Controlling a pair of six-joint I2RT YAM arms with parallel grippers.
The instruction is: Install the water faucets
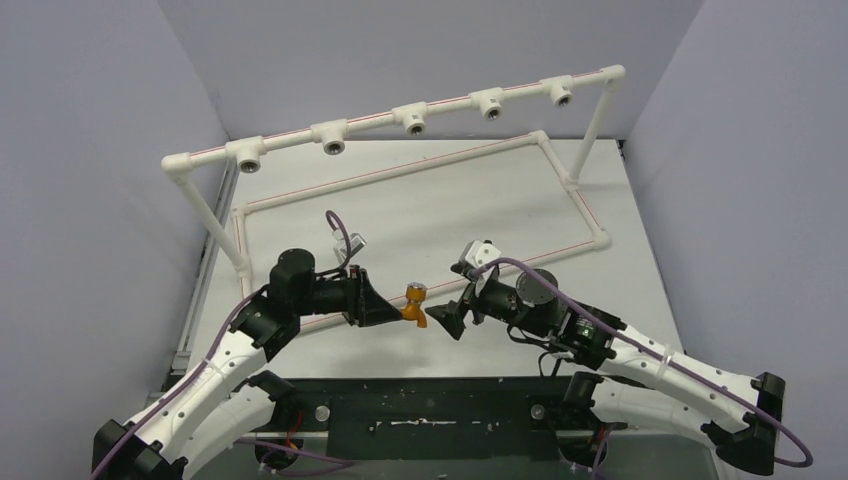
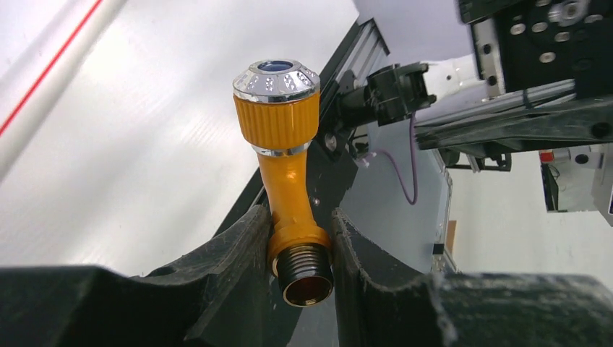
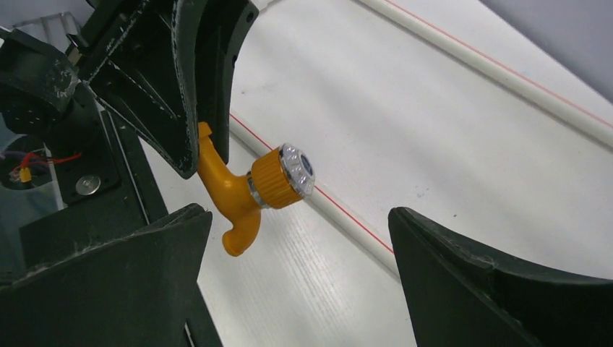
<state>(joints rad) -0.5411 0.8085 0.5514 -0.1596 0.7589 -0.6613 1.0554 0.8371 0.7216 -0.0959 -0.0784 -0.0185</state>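
A small orange-brass water faucet (image 1: 414, 303) with a silvery round end hangs above the table's near middle. My left gripper (image 1: 403, 314) is shut on it. In the left wrist view its jaws (image 2: 300, 224) pinch the collar just above the threaded end of the faucet (image 2: 285, 166), and the silvery knob points away. My right gripper (image 1: 446, 318) faces it from the right, open and touching nothing. In the right wrist view the faucet (image 3: 246, 191) sits near the left fingertip of that gripper (image 3: 296, 217), with its bent spout pointing down, held by the left gripper's fingers (image 3: 188, 87).
A white pipe rail (image 1: 290, 138) with several tee sockets spans the back on two uprights. A white pipe base frame (image 1: 590, 245) with red lines lies on the table; its near pipe (image 3: 347, 220) runs under the grippers. Grey walls enclose the sides.
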